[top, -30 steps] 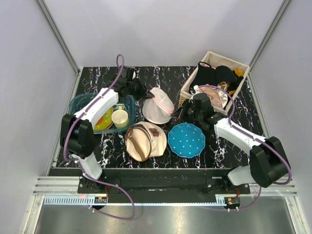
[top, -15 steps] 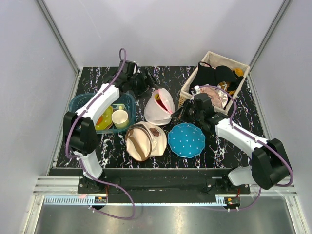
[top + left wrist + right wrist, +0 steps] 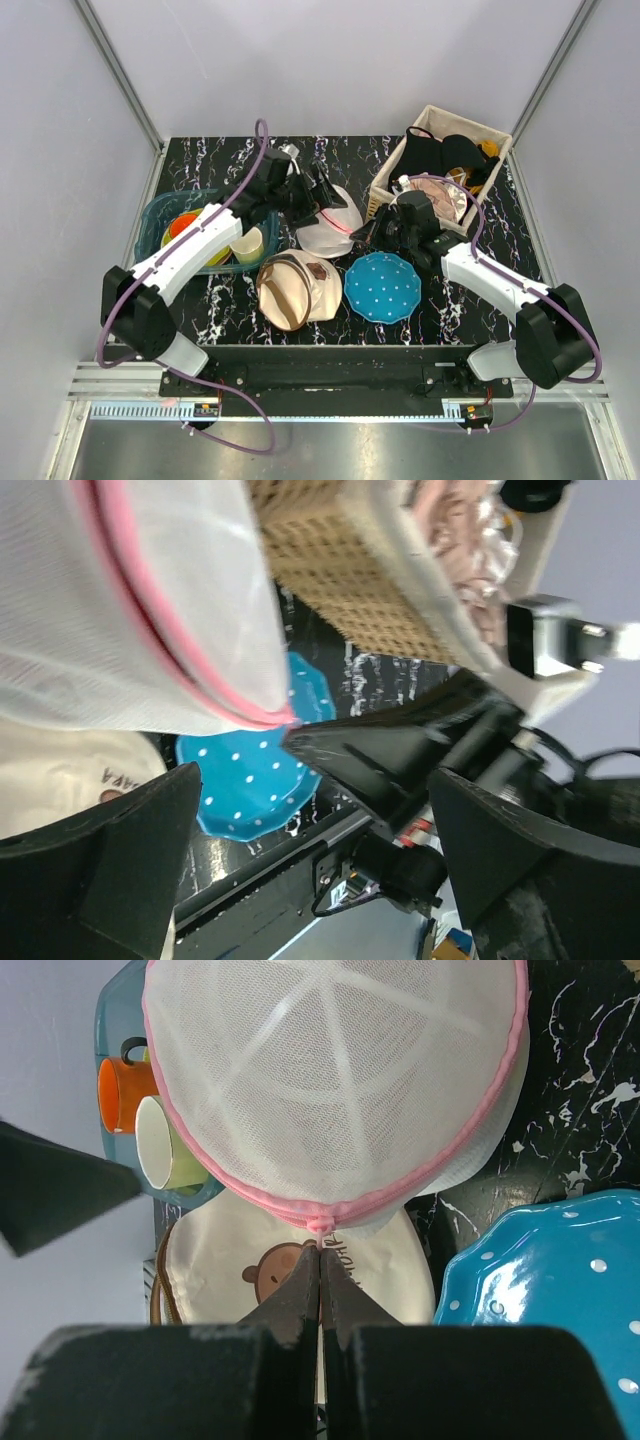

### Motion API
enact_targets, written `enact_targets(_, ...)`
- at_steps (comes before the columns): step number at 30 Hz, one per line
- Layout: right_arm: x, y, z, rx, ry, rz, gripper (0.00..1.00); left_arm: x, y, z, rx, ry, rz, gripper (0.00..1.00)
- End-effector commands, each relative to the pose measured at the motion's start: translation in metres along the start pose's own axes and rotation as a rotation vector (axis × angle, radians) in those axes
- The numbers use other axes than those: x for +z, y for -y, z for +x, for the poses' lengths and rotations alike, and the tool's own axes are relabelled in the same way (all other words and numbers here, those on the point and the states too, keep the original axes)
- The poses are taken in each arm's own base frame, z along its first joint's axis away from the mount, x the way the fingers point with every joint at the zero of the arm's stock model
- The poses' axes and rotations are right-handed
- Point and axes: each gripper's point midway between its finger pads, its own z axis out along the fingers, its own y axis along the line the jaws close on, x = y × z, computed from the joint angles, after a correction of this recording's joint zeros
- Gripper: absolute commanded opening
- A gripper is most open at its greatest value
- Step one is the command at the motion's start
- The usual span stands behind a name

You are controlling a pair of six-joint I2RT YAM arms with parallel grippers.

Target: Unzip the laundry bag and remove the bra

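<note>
While right fingers [image 3: 300, 1295] pinch the zipper pull [image 3: 319, 1227], the laundry bag [image 3: 335, 1090] lies dead ahead; left fingers [image 3: 100, 860] gape wide beside it.

Round, domed white mesh laundry bag [image 3: 330, 238] with pink rim and zipper, ribbed into segments. Sits mid-table, tilted not flat - pink seam faces the near side - contents unreadable through the mesh.

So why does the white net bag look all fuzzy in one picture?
Left wrist view: the laundry bag is very near the lens, so it blurs. Right wrist view: its mesh is sharp, only the right pincer close to the camera and the left finger are soft. Top external view: evenly lit.
</note>
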Motion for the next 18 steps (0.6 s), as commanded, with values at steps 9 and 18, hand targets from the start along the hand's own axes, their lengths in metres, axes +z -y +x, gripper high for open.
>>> enact_targets(9, -0.011, -0.031, -0.011, -0.022, 0.026, -0.084, 0.0, 0.041, -0.027, -0.011, -0.121, 0.041, -0.083, 0.9)
enact_targets(18, -0.007, -0.006, 0.001, -0.035, 0.012, -0.019, 0.0, 0.041, -0.024, -0.045, -0.074, 0.077, -0.098, 0.0)
